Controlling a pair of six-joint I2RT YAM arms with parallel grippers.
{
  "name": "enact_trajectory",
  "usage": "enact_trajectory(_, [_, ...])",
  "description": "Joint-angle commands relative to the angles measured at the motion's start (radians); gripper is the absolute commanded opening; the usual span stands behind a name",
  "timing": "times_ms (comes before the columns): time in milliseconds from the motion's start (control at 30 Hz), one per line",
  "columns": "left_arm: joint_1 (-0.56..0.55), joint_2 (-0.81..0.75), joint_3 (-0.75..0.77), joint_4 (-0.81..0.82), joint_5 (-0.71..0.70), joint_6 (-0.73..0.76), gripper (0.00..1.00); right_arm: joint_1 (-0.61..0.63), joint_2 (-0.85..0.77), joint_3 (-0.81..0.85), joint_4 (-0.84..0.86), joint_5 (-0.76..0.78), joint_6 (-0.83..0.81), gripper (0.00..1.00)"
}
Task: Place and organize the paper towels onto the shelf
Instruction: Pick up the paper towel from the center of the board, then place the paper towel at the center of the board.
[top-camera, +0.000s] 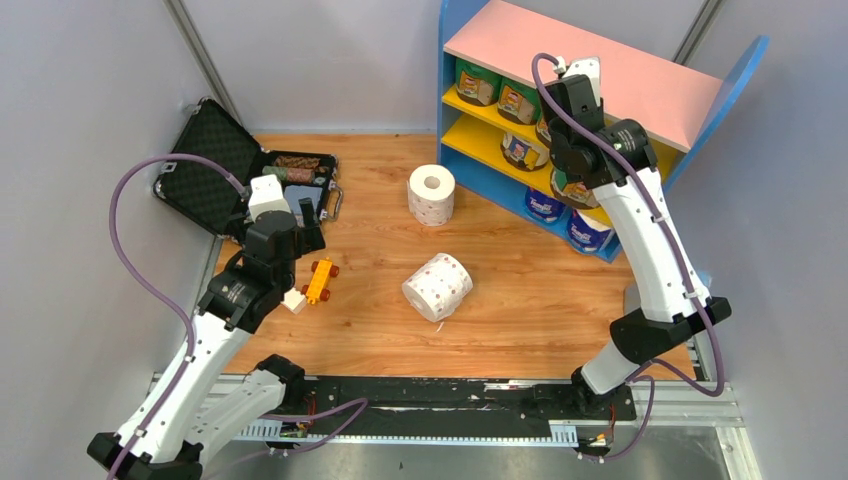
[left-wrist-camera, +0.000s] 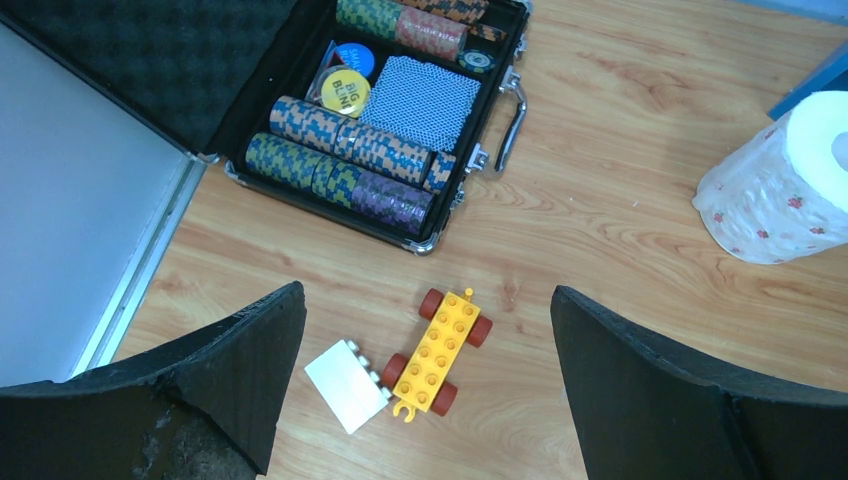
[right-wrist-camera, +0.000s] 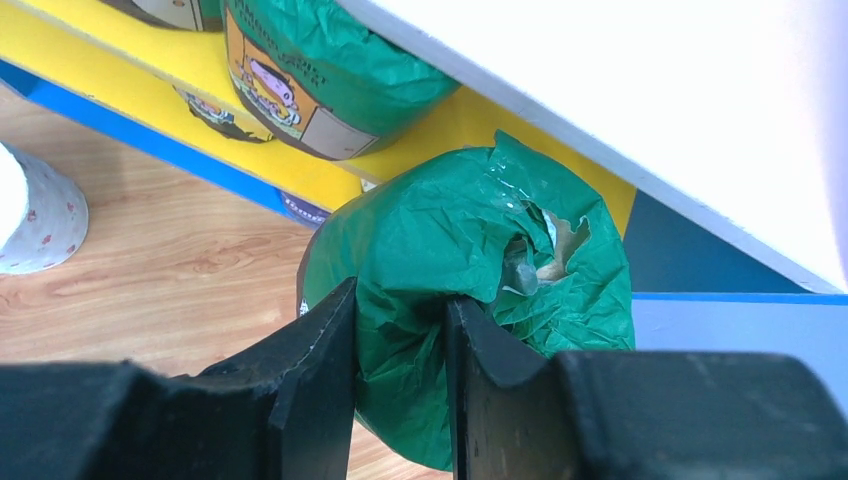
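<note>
green crinkled wrap bunches between the narrowed fingers of the right gripper (right-wrist-camera: 400, 305), which pinches a green-wrapped roll (right-wrist-camera: 450, 230) at the right end of the shelf (top-camera: 600, 70), just under the top board and at the front lip of the upper yellow board (right-wrist-camera: 120, 80). whether the roll already rests on that board cannot be told. a second green roll (right-wrist-camera: 300, 70) stands just beside it on the same tier, and blue-and-white rolls (top-camera: 545, 205) line the bottom.

the roll looks light and soft, likely to squash under pressure rather than resist it. its thin wrap is torn open around the core and may slide or rip further if it alone bears the load. a safer hold would probably span the roll's body, or hook one finger into the core.

two bare dotted rolls wait on the table: one upright (top-camera: 431, 193) near the shelf, one on its side (top-camera: 437, 286) at mid-table. unwrapped, they should offer more friction, yet loose sheets could peel away. the one on its side may roll when nudged.

the left gripper (left-wrist-camera: 428, 292) hangs spread wide and empty above a yellow toy car (left-wrist-camera: 437, 352) and a white block (left-wrist-camera: 345, 385), near an open black case (left-wrist-camera: 270, 60) of poker chips.
</note>
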Motion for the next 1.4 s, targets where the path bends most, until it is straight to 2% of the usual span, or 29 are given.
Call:
enact_trajectory(0, [0.008, -0.012, -0.007, 0.042, 0.006, 0.012, 1.00, -0.012, 0.007, 0.076, 0.042, 0.089, -0.070, 0.29])
enact_trajectory(267, [0.011, -0.009, -0.009, 0.045, 0.023, 0.012, 1.00, -0.035, -0.014, 0.050, 0.064, 0.106, -0.099, 0.29])
enact_trajectory(567, [0.014, -0.017, -0.011, 0.045, 0.021, 0.012, 1.00, -0.068, -0.056, -0.108, 0.193, 0.167, -0.197, 0.28])
enact_trajectory(767, [0.016, -0.025, -0.014, 0.046, 0.018, 0.012, 1.00, -0.067, -0.084, -0.176, 0.223, 0.127, -0.194, 0.27])
enact_trajectory(1000, [0.017, -0.024, -0.014, 0.044, 0.020, 0.012, 1.00, -0.005, -0.153, -0.222, 0.174, -0.025, -0.106, 0.27])
enact_trajectory(1167, [0.019, -0.024, -0.014, 0.045, 0.021, 0.013, 1.00, 0.076, -0.205, -0.390, 0.173, -0.114, 0.009, 0.27])
enact_trajectory(1367, [0.019, -0.025, -0.014, 0.045, 0.024, 0.012, 1.00, 0.230, -0.196, -0.572, 0.216, -0.095, 0.148, 0.27])
